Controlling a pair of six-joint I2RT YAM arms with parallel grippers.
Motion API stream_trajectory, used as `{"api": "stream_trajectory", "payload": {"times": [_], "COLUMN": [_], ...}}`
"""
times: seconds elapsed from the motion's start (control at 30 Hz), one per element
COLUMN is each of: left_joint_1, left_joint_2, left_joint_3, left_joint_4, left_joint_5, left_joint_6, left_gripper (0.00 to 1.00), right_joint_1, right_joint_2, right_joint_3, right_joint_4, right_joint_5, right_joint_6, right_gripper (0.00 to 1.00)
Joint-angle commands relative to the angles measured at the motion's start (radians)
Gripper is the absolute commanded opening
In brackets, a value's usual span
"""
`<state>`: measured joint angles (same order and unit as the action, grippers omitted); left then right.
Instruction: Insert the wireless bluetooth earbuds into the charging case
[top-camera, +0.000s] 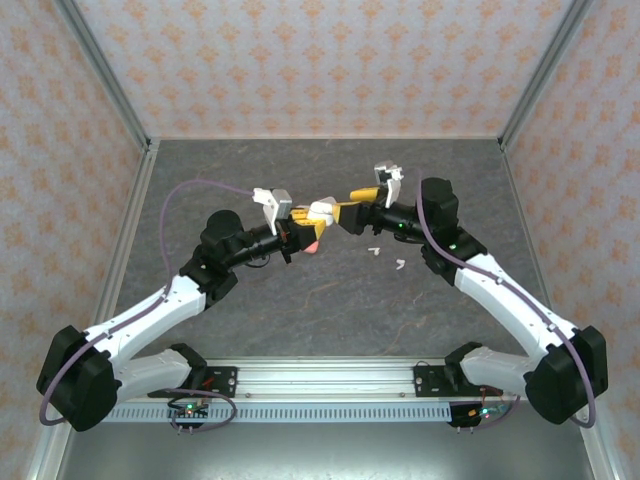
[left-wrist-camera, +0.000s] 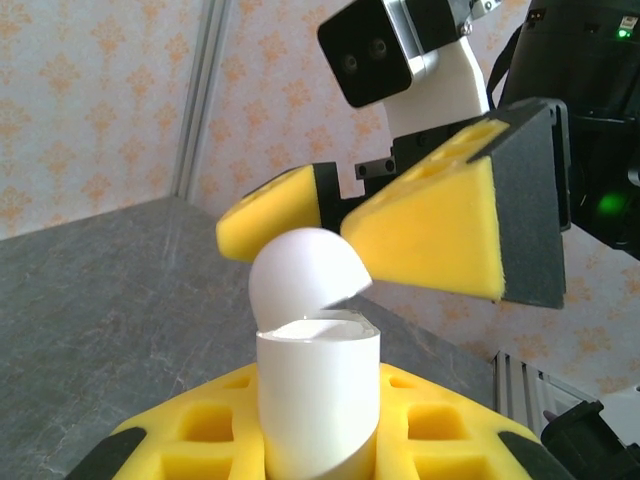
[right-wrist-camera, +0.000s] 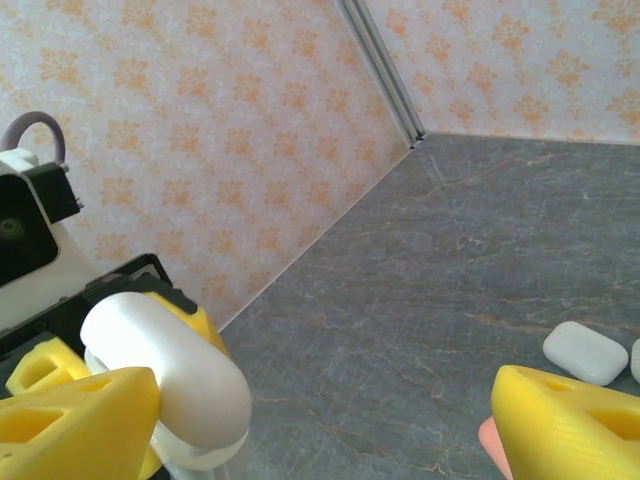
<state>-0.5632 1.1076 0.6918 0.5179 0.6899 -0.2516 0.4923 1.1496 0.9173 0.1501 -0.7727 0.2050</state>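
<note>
Two white earbuds (top-camera: 373, 250) lie on the table (top-camera: 300, 310), right of centre, near the right arm. The case (left-wrist-camera: 318, 400), its lid (left-wrist-camera: 305, 275) hinged open, is raised above the table, clamped upright in the left gripper (top-camera: 306, 220). A spare case (right-wrist-camera: 585, 352) and a pink item (top-camera: 313, 246) lie below. The right gripper (top-camera: 338, 214) is spread wide, its fingers (left-wrist-camera: 430, 235) flanking the lid, one pad apparently touching it.

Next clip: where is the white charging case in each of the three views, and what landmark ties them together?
Top external: white charging case at centre, between the two arms' grippers.
Left wrist: bottom centre, upright, lid tipped open, seated between the left gripper's yellow fingers.
Right wrist: lower left, rounded end toward the camera.
Shared landmark: the right gripper's yellow fingers, flanking the case's lid.
</note>
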Motion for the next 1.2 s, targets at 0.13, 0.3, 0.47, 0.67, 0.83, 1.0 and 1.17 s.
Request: {"api": "stream_trajectory", "payload": {"times": [0.13,0.3,0.47,0.67,0.83,1.0,1.17], "left_joint_1": [-0.02,-0.021,-0.02,-0.02,-0.02,-0.021,-0.021], "left_joint_2": [-0.033,-0.034,-0.038,-0.049,-0.069,-0.077,-0.075], "left_joint_3": [0.0,0.002,-0.003,-0.006,-0.014,-0.021,-0.02], "left_joint_4": [0.032,0.008,-0.007,-0.038,-0.051,-0.06,-0.06], "left_joint_5": [0.046,0.036,0.037,0.038,0.033,0.026,0.022], "left_joint_6": [0.041,0.054,0.069,0.086,0.094,0.095,0.094], "left_gripper": [0.0,0.0,0.0,0.0,0.0,0.0,0.0], "right_joint_1": [0.0,-0.015,-0.065,-0.11,-0.146,-0.147,-0.146], "right_joint_2": [0.029,0.016,-0.048,-0.061,0.04,0.204,0.335], "right_joint_3": [0.061,0.073,0.077,0.092,0.104,0.107,0.06], "right_joint_4": [-0.038,-0.046,-0.1,-0.347,-0.569,-0.641,-0.533], "right_joint_5": [0.058,0.052,0.052,0.151,0.319,0.432,0.457], "right_joint_6": [-0.022,-0.015,0.004,-0.069,-0.106,-0.088,0.014], "right_gripper": [0.86,0.87,0.87,0.87,0.77,0.66,0.56]}}
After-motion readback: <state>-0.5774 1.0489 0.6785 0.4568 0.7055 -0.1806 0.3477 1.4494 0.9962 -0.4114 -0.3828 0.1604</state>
